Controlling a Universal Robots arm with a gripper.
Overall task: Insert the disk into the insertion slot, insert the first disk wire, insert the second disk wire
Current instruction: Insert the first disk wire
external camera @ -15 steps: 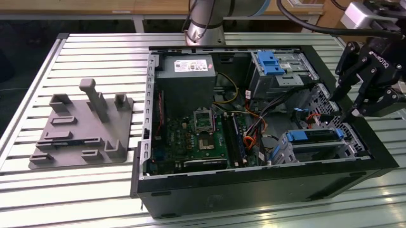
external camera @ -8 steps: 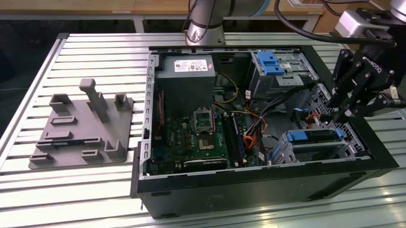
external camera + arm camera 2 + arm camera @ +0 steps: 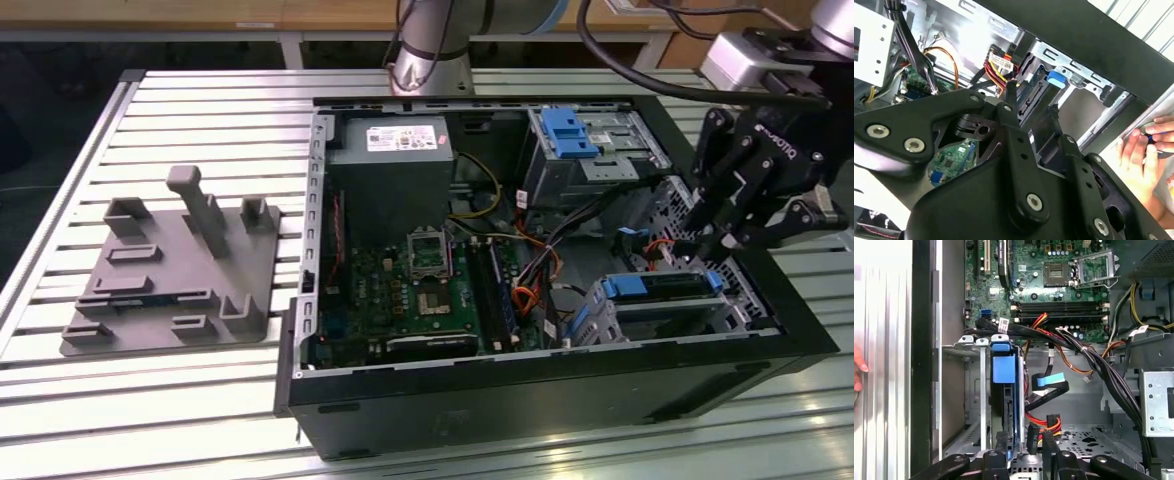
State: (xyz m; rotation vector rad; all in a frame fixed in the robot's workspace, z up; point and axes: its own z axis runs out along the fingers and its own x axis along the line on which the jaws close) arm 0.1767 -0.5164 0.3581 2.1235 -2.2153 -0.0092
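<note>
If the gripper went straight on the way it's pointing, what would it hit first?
Probably the black wire connector just ahead of the gripper, next to the disk sitting in the insertion slot. Depth is unclear in the first wrist view, so how far off it is cannot be told.

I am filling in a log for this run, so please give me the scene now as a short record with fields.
disk: sits in the insertion slot, blue carrier visible
gripper: above the computer case, close to the disk's end and a black connector with red and yellow wires
connections: whether any wire is plugged into the disk cannot be told
person: a hand lies by the case's outer wall
fixture: grey fixture on the table, at the exterior view's left
</note>
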